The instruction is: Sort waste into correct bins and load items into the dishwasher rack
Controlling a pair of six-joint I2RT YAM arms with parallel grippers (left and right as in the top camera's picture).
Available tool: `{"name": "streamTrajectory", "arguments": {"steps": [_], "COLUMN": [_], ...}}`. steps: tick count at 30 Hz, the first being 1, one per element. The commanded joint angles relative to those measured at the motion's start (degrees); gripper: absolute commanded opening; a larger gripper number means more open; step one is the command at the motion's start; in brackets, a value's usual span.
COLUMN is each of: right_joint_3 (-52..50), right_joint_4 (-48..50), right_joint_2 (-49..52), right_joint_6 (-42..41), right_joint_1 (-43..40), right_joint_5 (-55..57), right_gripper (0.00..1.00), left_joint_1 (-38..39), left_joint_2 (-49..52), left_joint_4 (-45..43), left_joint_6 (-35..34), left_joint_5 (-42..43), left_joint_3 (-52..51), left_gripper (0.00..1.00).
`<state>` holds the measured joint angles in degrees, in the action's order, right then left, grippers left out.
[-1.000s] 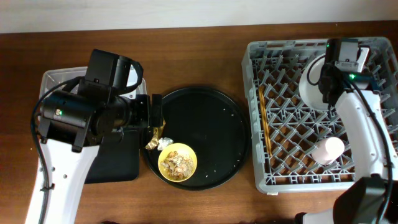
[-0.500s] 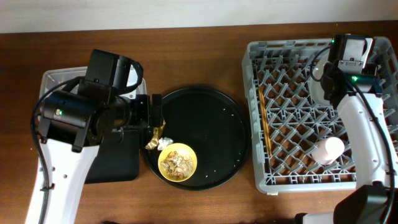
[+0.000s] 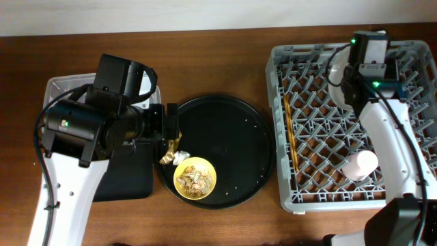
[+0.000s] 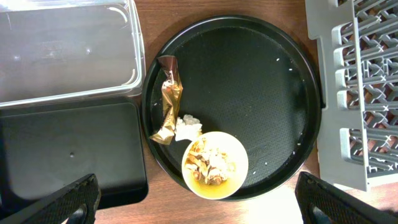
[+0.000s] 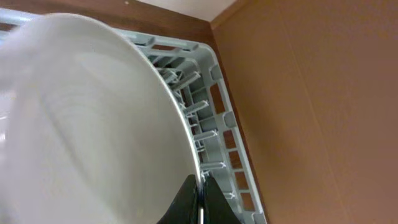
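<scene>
Apparently clamped by its rim in the right gripper (image 5: 200, 194), the plate (image 5: 93, 124) should be lowered upright into the rack (image 5: 211, 115) at the desk's far right corner.

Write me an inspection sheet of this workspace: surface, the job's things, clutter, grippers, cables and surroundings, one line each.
Surface: brown wooden table, with a round black tray on it.
Job's things: gold-brown wrapper, tissue wad and yellow bowl of food scraps on the round tray; clear tub and black rectangular tray hold nothing visible; chopsticks and pink cup in the rack; plate held at the rack.
Clutter: nothing seen.
Grippers: left gripper open above the wrapper; right gripper shut on the plate's rim.
Cables: left arm's cable and right arm's cable, black, running along the arms.
Surroundings: pale wall behind the table.
</scene>
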<state>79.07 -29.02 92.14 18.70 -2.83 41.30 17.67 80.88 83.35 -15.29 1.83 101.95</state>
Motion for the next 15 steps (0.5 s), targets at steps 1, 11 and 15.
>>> {"name": "streamTrajectory", "arguments": {"steps": [1,11,15], "right_joint_3": [0.9,0.9,0.9], "right_joint_4": [-0.2,-1.6,-2.3], "right_joint_2": [1.7,2.2,-0.8], "right_joint_6": [2.3,2.1,-1.7], "right_joint_1": [0.6,9.9,12.0], "right_joint_5": [0.6,5.3,8.7], "right_gripper": [0.04,0.13,0.69], "left_joint_1": [0.1,0.1,0.1], "left_joint_2": [-0.8,-0.8,-0.8], "left_joint_4": [-0.1,-0.1,-0.1], "left_joint_6": [-0.5,-0.5,-0.5], "left_joint_5": [-0.6,-0.6,-0.6], "left_joint_3": [0.5,0.5,0.5], "left_gripper": [1.0,1.0,1.0]}}
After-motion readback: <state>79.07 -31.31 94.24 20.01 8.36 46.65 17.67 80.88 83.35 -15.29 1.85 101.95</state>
